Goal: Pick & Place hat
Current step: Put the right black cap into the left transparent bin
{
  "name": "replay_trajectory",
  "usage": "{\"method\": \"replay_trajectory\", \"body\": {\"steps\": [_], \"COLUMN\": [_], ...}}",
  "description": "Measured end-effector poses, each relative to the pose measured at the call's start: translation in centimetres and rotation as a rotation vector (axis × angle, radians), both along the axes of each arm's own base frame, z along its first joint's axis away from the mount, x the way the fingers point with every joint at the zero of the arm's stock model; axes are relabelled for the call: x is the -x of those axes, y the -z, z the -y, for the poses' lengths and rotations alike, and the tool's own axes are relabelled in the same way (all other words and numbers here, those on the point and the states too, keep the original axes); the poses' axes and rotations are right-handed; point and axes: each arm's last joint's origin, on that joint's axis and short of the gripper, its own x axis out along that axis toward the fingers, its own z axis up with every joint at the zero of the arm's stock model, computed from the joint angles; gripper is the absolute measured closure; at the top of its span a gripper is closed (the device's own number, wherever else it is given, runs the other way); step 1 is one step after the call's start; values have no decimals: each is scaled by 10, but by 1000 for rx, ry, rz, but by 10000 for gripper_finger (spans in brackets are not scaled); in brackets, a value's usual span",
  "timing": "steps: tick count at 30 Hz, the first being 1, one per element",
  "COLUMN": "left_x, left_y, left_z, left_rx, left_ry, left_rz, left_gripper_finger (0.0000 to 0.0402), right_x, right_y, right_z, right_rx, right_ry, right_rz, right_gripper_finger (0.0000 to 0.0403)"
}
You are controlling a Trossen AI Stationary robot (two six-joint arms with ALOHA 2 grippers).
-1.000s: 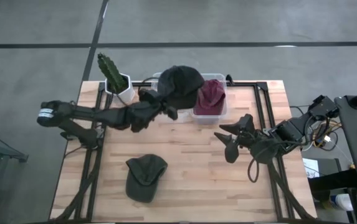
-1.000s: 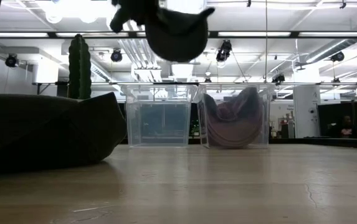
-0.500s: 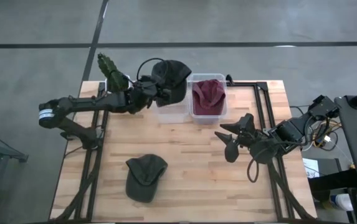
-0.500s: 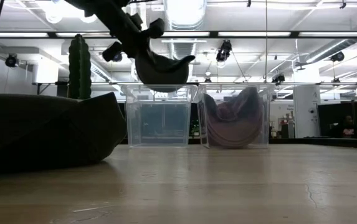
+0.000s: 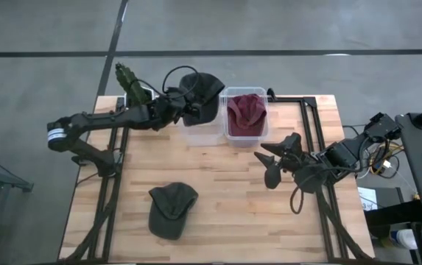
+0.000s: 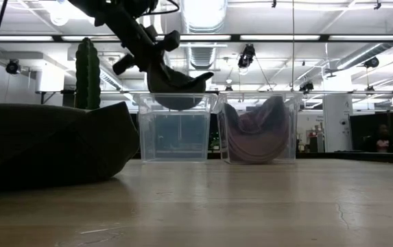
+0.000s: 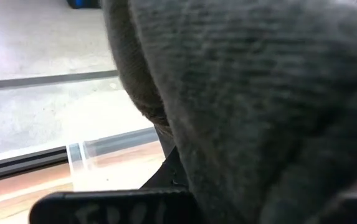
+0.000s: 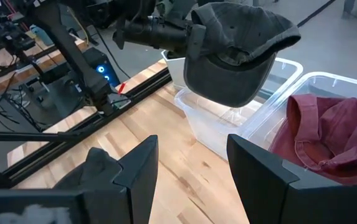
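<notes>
A dark grey hat (image 5: 202, 91) hangs over the empty clear bin (image 5: 203, 129) at the table's far side, with my left gripper (image 5: 180, 110) shut on it. In the low view the hat (image 6: 175, 86) sags to about the level of the bin's rim (image 6: 175, 96). A dark red hat (image 5: 246, 112) lies in the neighbouring clear bin (image 5: 244, 135). Another dark hat (image 5: 171, 210) lies flat on the table near the front. My right gripper (image 5: 272, 166) stands open over the table's right half, with nothing between its fingers. My left gripper holds the grey hat by its edge on the side toward the table's left (image 8: 198, 36), pinched between the two fingers. The fingers come slanting down from the left. The hat hangs clear of the bin, its brim hanging down and its crown above.
A potted cactus (image 5: 131, 85) stands at the far left corner, close behind my left arm. Black frame rails (image 5: 310, 125) run along the table's right side. Bare wood lies between the bins and the front hat.
My left gripper has swung toward the table's far edge and a little left, sinking and rolling as it went. The grey hat has gone with it, from high above the empty bin to just over it.
</notes>
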Motion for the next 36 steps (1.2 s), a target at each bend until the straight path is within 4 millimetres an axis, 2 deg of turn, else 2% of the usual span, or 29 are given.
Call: {"method": "replay_trajectory", "body": {"steps": [22,36], "left_x": [-21,-22], "left_y": [37,38], "left_z": [-11,-10], "left_rx": [126,156], "left_ry": [-17,15], "left_rz": [-27,-19], "left_gripper_finger": [390,369], "right_x": [0,0], "right_y": [1,2], "right_z": [0,0], "right_rx": [0,5], "right_ry": [-2,-4], "right_rz": [0,-7], "right_gripper_finger": [218,218]}}
